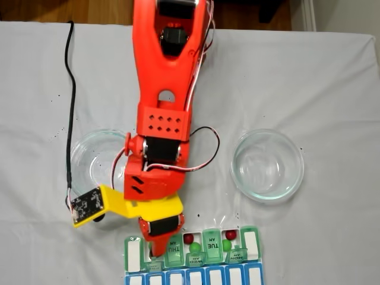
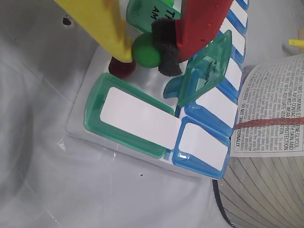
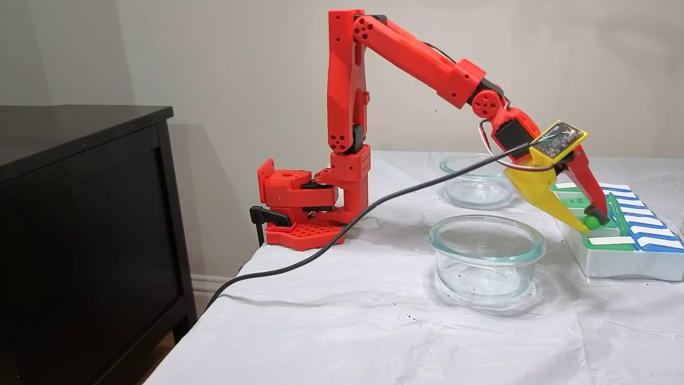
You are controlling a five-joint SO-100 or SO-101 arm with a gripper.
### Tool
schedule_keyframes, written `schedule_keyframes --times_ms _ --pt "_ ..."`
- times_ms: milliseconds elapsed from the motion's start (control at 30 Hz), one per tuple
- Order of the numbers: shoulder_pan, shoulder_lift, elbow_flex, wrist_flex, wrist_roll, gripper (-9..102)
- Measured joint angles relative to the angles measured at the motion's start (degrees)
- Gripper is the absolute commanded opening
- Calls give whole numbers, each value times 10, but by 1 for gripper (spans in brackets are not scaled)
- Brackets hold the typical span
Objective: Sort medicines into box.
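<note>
The box point(image 1: 133, 254) lies at the near table edge, with green and blue lids point(image 2: 137, 116) and a white wall point(image 3: 625, 264). My gripper point(image 1: 157, 252) reaches into its left end in a fixed view. In the wrist view the gripper point(image 2: 147, 59) is shut on a green pill point(image 2: 145, 50), pinched between the yellow finger and the black pad. A dark red pill point(image 2: 121, 70) lies in the open compartment just beneath. From the side, the held green pill point(image 3: 591, 222) hangs just over the box. Two open compartments each hold a red pill point(image 1: 189, 238) and a green pill point(image 1: 195, 247).
Two round glass dishes point(image 1: 267, 164) point(image 1: 95, 157) stand either side of the arm and look empty. A black cable point(image 1: 71, 107) runs along the left. A container with a printed label stands beside the box. An open green lid point(image 2: 204, 71) stands up next to the red finger.
</note>
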Motion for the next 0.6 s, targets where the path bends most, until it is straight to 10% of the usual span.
schedule_keyframes --times_ms 233,600 --pt "-2 -4 0 -9 -10 24" --pt "-2 -4 -1 -6 -10 21"
